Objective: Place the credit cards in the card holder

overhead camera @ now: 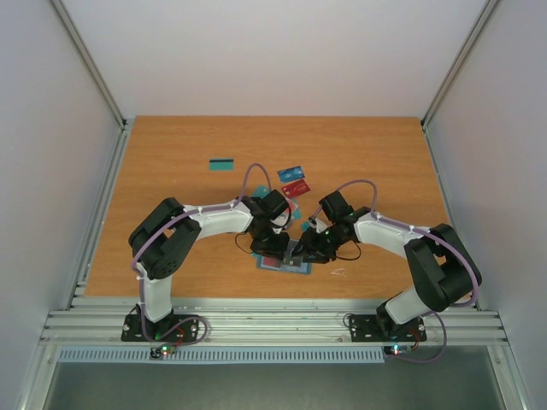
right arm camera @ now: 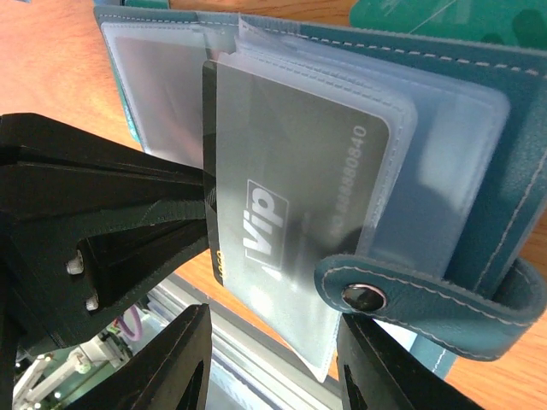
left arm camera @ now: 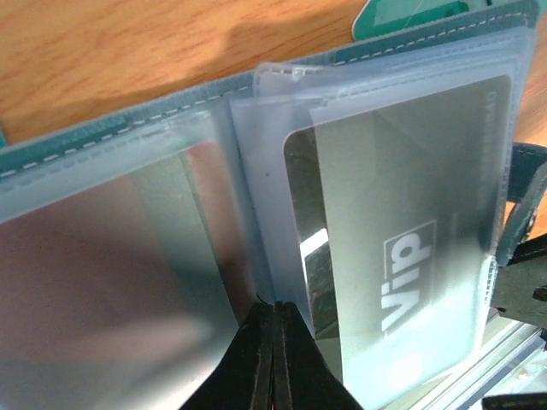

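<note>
The teal card holder (overhead camera: 295,261) lies open near the table's front edge between both grippers. A black "Vip" credit card (left arm camera: 402,248) sits mostly inside one of its clear sleeves, with a dark strip still showing toward the fold. My left gripper (left arm camera: 275,312) is shut, its tips pressed onto the sleeves beside the fold. My right gripper (right arm camera: 273,342) is open, and the sleeve's lower corner hangs between its fingers (right arm camera: 171,359) without touching them. The holder's snap strap (right arm camera: 367,295) lies by its right finger. The black card (right arm camera: 282,196) also shows in the right wrist view.
Loose cards lie farther back: a teal one with a dark stripe (overhead camera: 222,164), a blue one (overhead camera: 291,173), a red one (overhead camera: 295,187). A teal card (right arm camera: 444,17) lies just beyond the holder. A metal rail (overhead camera: 273,320) borders the table's front edge.
</note>
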